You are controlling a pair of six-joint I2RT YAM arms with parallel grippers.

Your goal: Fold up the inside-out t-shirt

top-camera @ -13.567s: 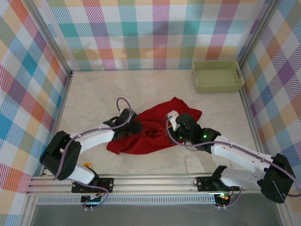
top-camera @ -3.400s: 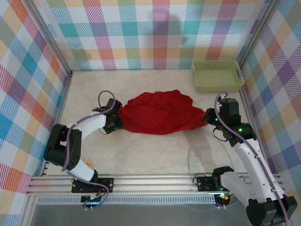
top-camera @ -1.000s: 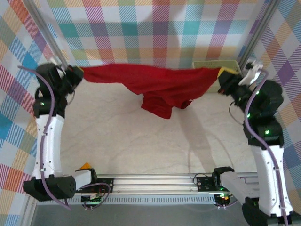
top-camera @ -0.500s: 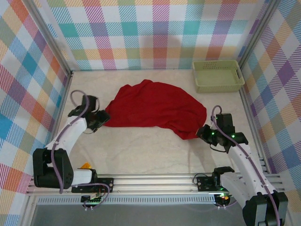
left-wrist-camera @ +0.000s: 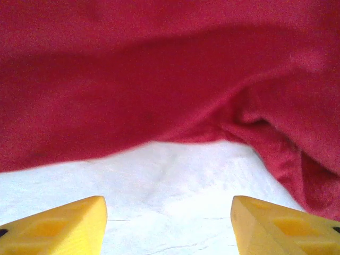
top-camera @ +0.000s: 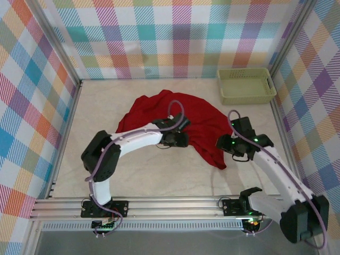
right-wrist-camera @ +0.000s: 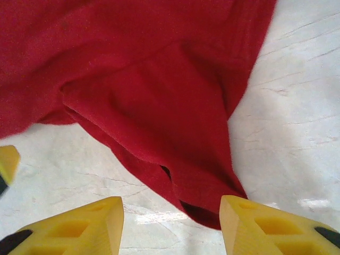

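Left pincer [left-wrist-camera: 170, 226] and right pincer [right-wrist-camera: 171, 226] both spread apart, gripping nothing.
The left hangs over bare worktop [left-wrist-camera: 170, 175] beside the near edge of the inside-out t-shirt [top-camera: 204, 122]; the right sits above its drooping corner at 4 o'clock. The cloth lies crumpled mid-worktop, sleeves and collar hard to tell apart; a pale green basket [top-camera: 245, 99] at 2 o'clock.
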